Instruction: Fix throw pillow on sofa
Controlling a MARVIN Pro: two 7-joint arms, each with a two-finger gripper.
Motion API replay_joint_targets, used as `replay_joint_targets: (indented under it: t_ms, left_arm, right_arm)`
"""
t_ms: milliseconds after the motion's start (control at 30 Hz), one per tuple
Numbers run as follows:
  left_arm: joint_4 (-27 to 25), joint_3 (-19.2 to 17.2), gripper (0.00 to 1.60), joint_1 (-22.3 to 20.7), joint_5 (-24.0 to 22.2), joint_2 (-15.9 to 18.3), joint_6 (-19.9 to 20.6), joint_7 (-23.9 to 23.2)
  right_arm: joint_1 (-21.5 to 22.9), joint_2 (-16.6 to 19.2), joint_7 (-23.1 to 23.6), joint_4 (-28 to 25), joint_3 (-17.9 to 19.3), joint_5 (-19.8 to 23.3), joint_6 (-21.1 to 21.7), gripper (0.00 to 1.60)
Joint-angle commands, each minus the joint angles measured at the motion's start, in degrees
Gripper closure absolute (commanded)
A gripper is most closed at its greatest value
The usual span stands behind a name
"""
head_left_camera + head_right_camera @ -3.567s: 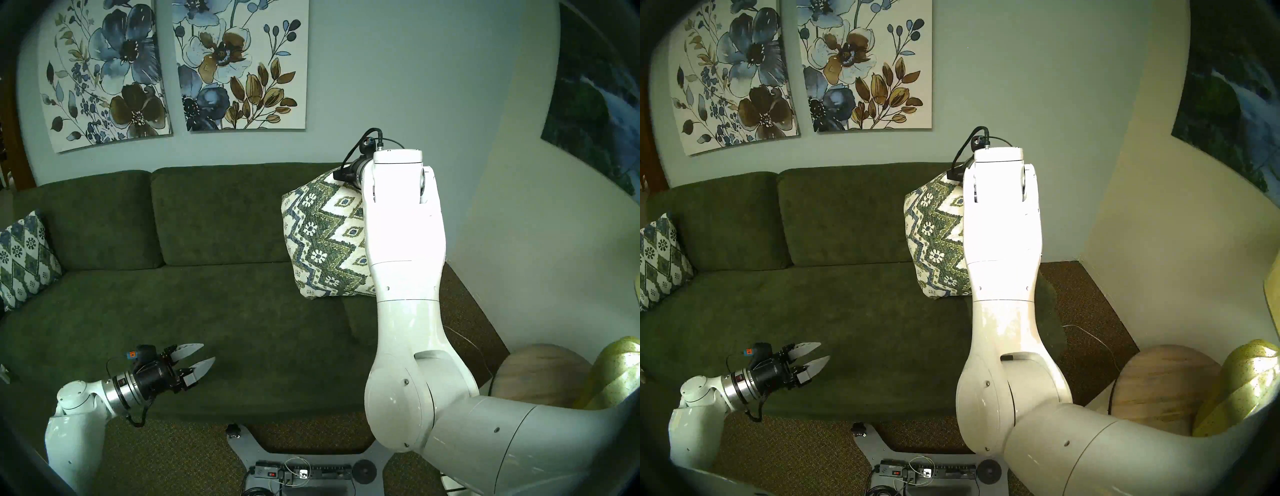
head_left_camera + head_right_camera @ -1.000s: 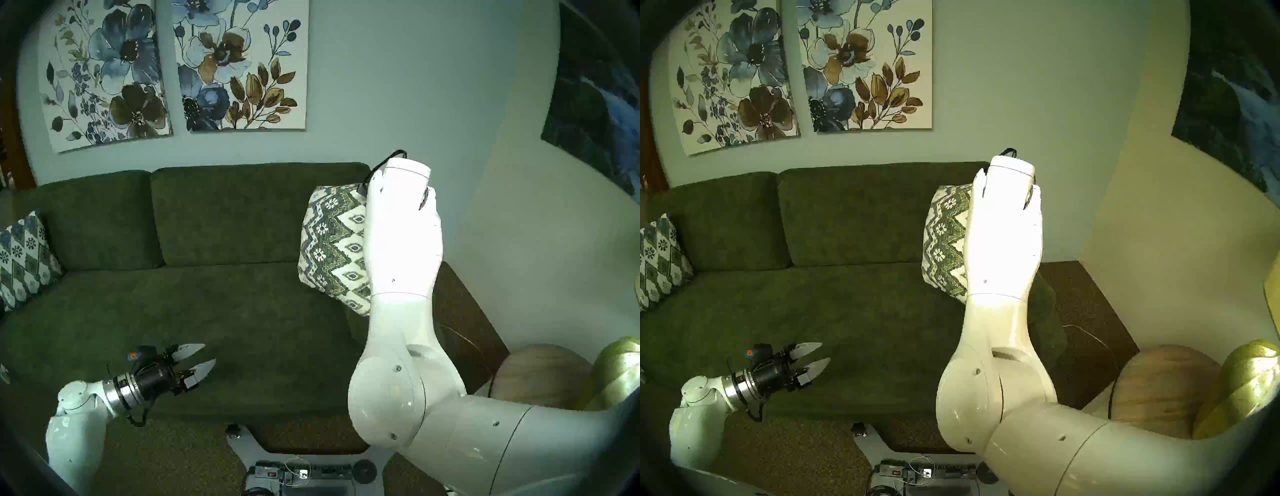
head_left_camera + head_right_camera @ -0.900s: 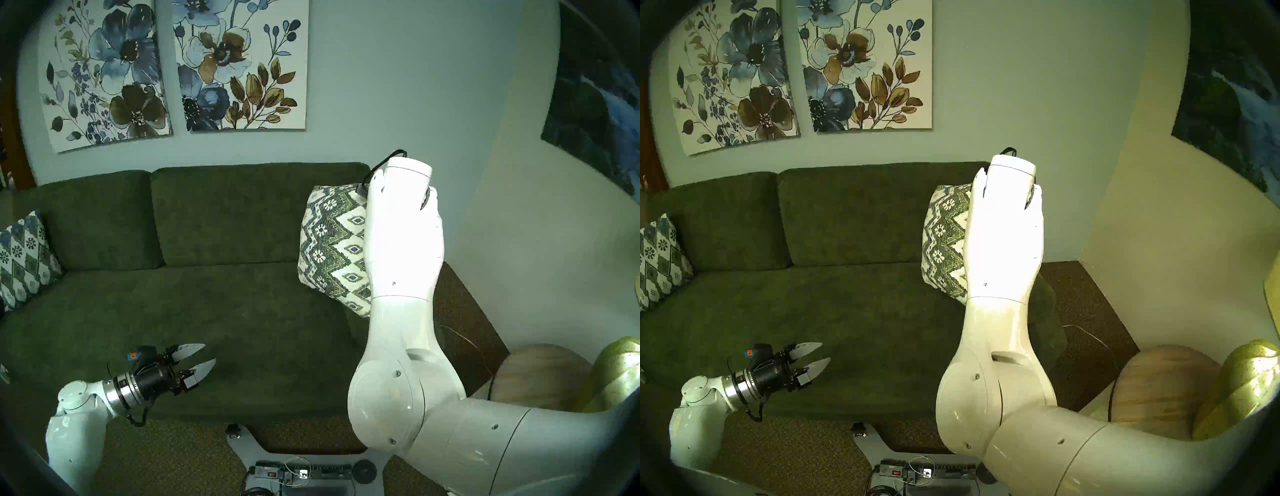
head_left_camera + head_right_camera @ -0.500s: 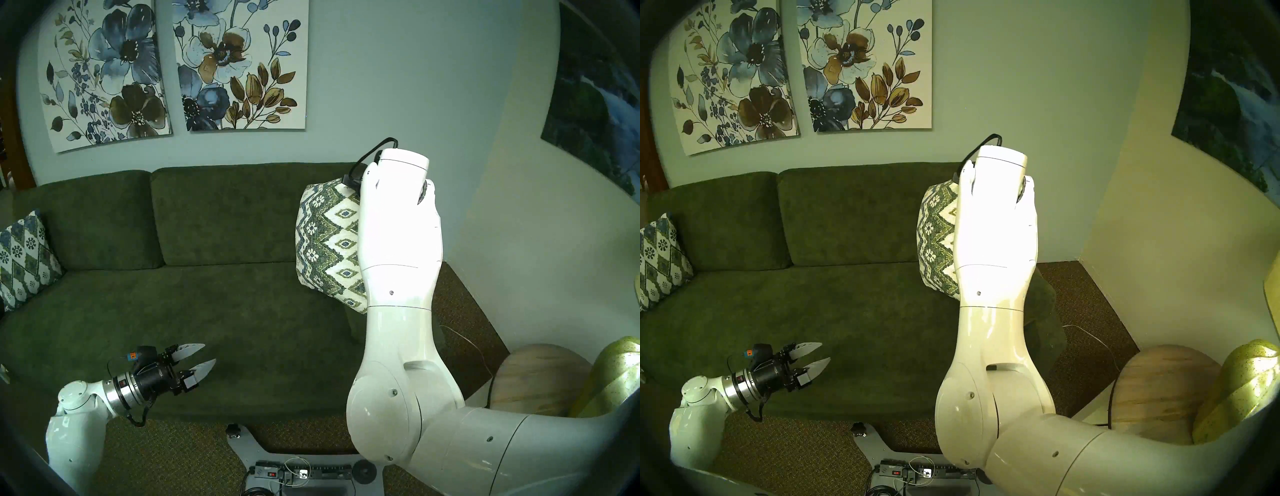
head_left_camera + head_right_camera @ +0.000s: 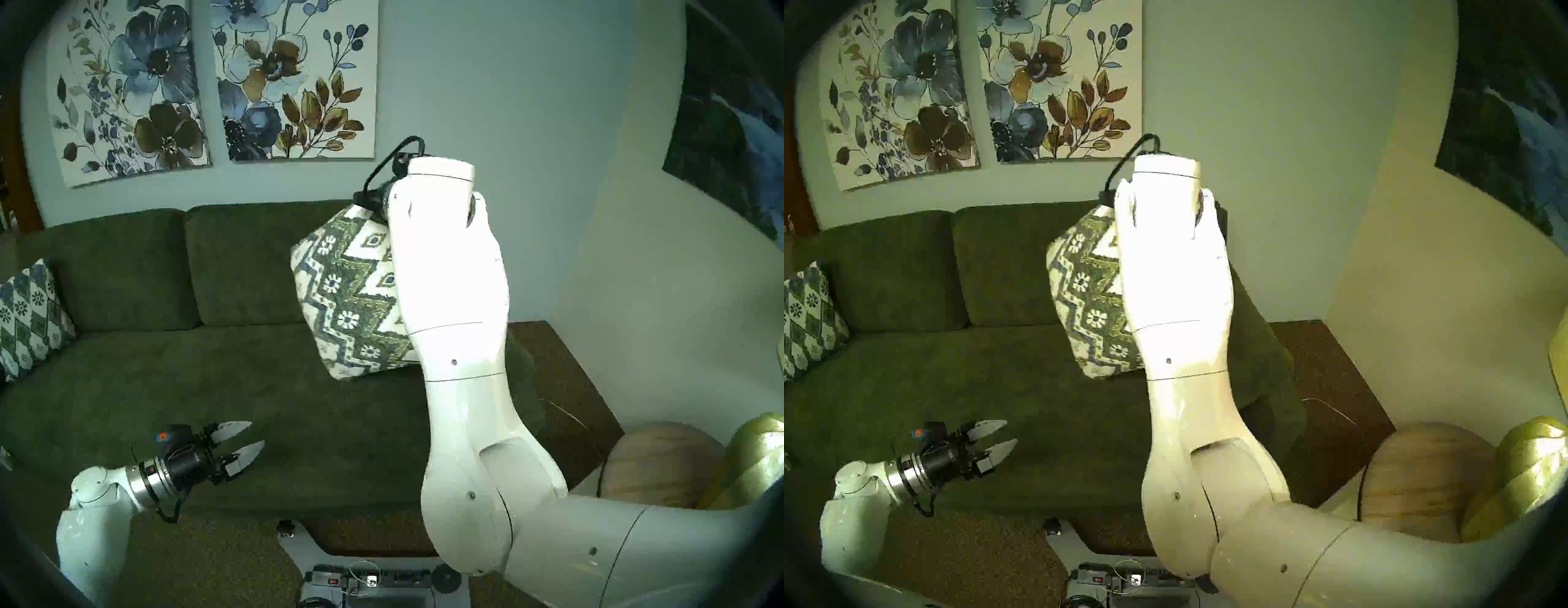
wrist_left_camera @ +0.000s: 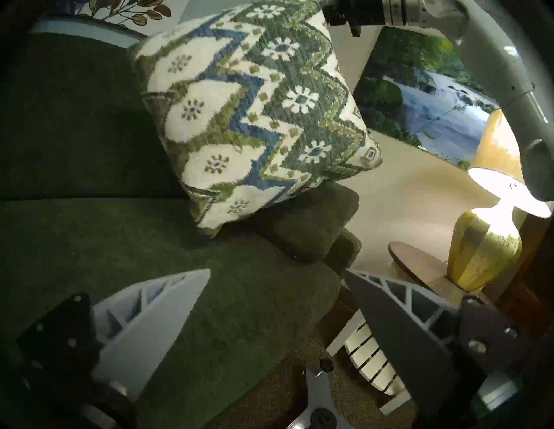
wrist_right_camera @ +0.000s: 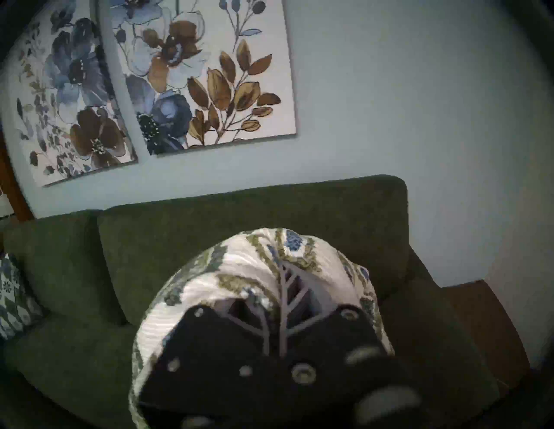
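Head stereo left: right gripper (image 5: 373, 204) is mostly hidden behind its own white forearm (image 5: 449, 271), which blocks the right half of the throw pillow (image 5: 348, 297). Right wrist view shows the fingers (image 7: 283, 302) pressed together, pinching the pillow's top corner. The pillow hangs below the tool, tilted on a corner like a diamond. Its lowest corner is at or just above the sofa (image 5: 237, 382) seat near the right armrest (image 6: 311, 227); cannot tell if it touches.

Behind the tool: sofa back cushion, then the wall with two floral canvases (image 5: 220, 85). To the tool's right: bare wall corner and a dark landscape picture (image 5: 729, 119). Below and right of it: a round wooden side table (image 5: 662, 463) with a yellow-green lamp (image 5: 759, 463), lit in the left wrist view.

Far to the tool's left, at the other sofa end, a second pillow (image 5: 29, 310), bluer with a diamond lattice, leans against the back cushion.

Left gripper (image 5: 244, 441) sits low over the front edge of the seat, well apart from the held pillow, fingers spread, nothing between them. Left wrist view looks up at the pillow's patterned face, with the right tool's black body at the top edge.

Near the robot base: a grey plate (image 5: 305, 552) with a power strip and cables (image 5: 369, 577) on brown carpet.
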Motion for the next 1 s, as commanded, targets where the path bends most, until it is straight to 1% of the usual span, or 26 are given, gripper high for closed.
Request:
replay_joint_targets:
  t_ms: [0, 67, 100, 167, 200, 267, 433, 533, 700, 767, 833, 867, 900, 933, 967]
  left_arm:
    - [-0.1, 0.0, 0.00, -0.3, -0.4, 0.0, 0.3, -0.4]
    - [-0.1, 0.0, 0.00, -0.3, -0.3, 0.0, 0.3, -0.4]
    - [-0.1, 0.0, 0.00, -0.3, -0.3, 0.0, 0.3, -0.4]
    - [0.0, 0.0, 0.00, -0.3, -0.3, 0.0, 0.3, -0.4]
    - [0.0, 0.0, 0.00, -0.3, -0.2, 0.0, 0.3, -0.4]
    - [0.0, 0.0, 0.00, -0.3, -0.2, 0.0, 0.3, -0.4]
    - [0.0, 0.0, 0.00, -0.4, -0.2, 0.0, 0.3, -0.3]
    - [0.0, 0.0, 0.00, -0.4, -0.2, 0.0, 0.4, -0.4]
    - [0.0, 0.0, 0.00, -0.4, -0.3, 0.0, 0.5, -0.5]
    - [0.1, 0.0, 0.00, -0.5, -0.3, 0.0, 0.5, -0.6]
    - [0.1, 0.0, 0.00, -0.5, -0.4, 0.0, 0.6, -0.6]
    - [0.1, 0.0, 0.00, -0.5, -0.5, 0.0, 0.6, -0.8]
    - [0.1, 0.0, 0.00, -0.5, -0.5, 0.0, 0.7, -0.9]
    - [0.2, 0.0, 0.00, -0.6, -0.6, 0.0, 0.7, -0.9]
    - [0.2, 0.0, 0.00, -0.6, -0.6, 0.0, 0.7, -1.0]
  right_arm:
    - [6.3, 0.0, -1.6, 3.1, 1.6, 0.8, -2.1, 1.60]
    - [7.5, 0.0, -2.0, 5.5, 3.1, 0.9, -2.4, 1.60]
    - [6.9, 0.0, -2.0, 5.7, 3.4, 0.9, -2.9, 1.60]
    - [8.5, 0.0, -2.2, 8.2, 4.2, 1.2, -2.9, 1.60]
    - [8.0, 0.0, -2.3, 8.4, 4.6, 1.3, -3.3, 1.60]
    - [9.2, 0.0, -2.6, 10.3, 5.5, 1.5, -3.3, 1.60]
    - [10.7, 0.2, -3.7, 12.3, 7.3, 1.5, -3.7, 1.60]
    - [10.6, 0.1, -4.3, 12.6, 8.2, 1.6, -4.2, 1.60]
    - [12.3, 0.0, -5.8, 15.0, 10.0, 2.1, -4.9, 1.60]
    - [13.4, 0.0, -6.7, 16.6, 10.7, 2.4, -5.2, 1.60]
    - [13.6, 0.0, -7.3, 17.1, 11.1, 2.5, -5.3, 1.60]
    - [14.2, 0.0, -8.7, 18.3, 12.4, 2.8, -5.4, 1.60]
    - [14.1, 0.0, -9.5, 18.6, 12.8, 3.0, -5.5, 1.60]
    - [15.1, 0.0, -10.5, 19.8, 13.6, 3.4, -5.0, 1.60]
    - [13.9, 0.0, -11.3, 18.7, 13.3, 3.8, -4.9, 1.60]
